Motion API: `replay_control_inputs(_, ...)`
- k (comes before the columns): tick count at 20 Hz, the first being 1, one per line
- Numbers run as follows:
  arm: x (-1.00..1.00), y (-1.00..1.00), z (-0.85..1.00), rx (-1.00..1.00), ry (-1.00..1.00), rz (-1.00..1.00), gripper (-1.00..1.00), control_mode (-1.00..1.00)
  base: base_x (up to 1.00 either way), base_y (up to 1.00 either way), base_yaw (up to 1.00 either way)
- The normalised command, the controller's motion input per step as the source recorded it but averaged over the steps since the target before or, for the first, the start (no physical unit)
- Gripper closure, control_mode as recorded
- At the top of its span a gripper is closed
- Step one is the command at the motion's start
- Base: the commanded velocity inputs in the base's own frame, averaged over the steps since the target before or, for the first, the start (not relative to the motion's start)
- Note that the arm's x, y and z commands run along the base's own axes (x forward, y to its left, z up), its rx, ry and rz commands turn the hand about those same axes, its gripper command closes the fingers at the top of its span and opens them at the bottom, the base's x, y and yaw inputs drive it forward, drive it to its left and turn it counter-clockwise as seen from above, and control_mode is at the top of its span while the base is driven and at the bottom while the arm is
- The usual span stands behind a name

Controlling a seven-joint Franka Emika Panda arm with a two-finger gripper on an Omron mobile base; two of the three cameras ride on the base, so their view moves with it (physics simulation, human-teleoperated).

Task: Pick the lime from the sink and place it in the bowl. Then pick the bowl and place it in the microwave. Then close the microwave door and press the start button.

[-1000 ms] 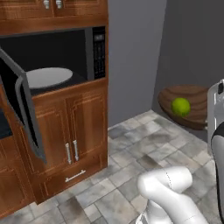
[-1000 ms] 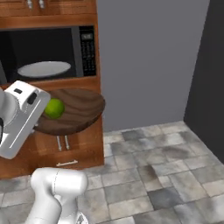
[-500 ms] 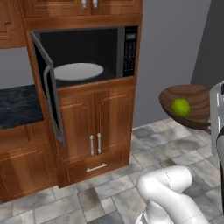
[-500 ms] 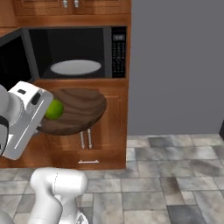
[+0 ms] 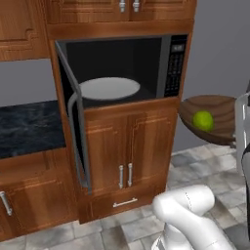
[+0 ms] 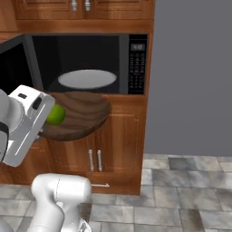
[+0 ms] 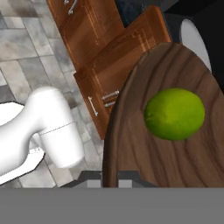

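Note:
My gripper (image 7: 111,177) is shut on the near rim of the dark brown bowl (image 7: 175,65) and holds it level in the air. The yellow-green lime (image 7: 175,113) lies inside the bowl. From the left base the bowl (image 5: 219,110) with the lime (image 5: 203,120) hangs at the right edge, below and right of the microwave (image 5: 175,73). From the right base the bowl (image 6: 84,113) and lime (image 6: 55,114) hover just in front of and under the microwave (image 6: 136,63) opening. The microwave door (image 5: 73,127) stands swung open to the left. The sink is out of view.
A pale turntable plate (image 5: 108,89) lies inside the black microwave cavity. Wooden cabinet doors (image 5: 127,146) and a drawer sit under it. A dark stone counter (image 5: 29,127) is at the left, a grey wall (image 6: 195,77) at the right, tiled floor (image 6: 181,181) below.
The whole picture has shifted: the base has driven, so the open microwave now stands nearer and more in front. The bowl with the lime has stayed in the shut gripper.

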Motion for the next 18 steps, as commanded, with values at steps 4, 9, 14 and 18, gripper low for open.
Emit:
replay_control_inputs(4,0.00,0.00,0.00,0.00,0.00,0.00,1.00,1.00,0.59,0.06,0.24)
replay_control_inputs(9,0.00,0.00,0.00,0.00,0.00,0.00,1.00,1.00,0.57,0.09,0.14)
replay_control_inputs(14,0.00,0.00,0.00,0.00,0.00,0.00,1.00,1.00,0.48,0.21,0.08)
replay_control_inputs(18,0.00,0.00,0.00,0.00,0.00,0.00,1.00,1.00,0.09,0.20,0.13)
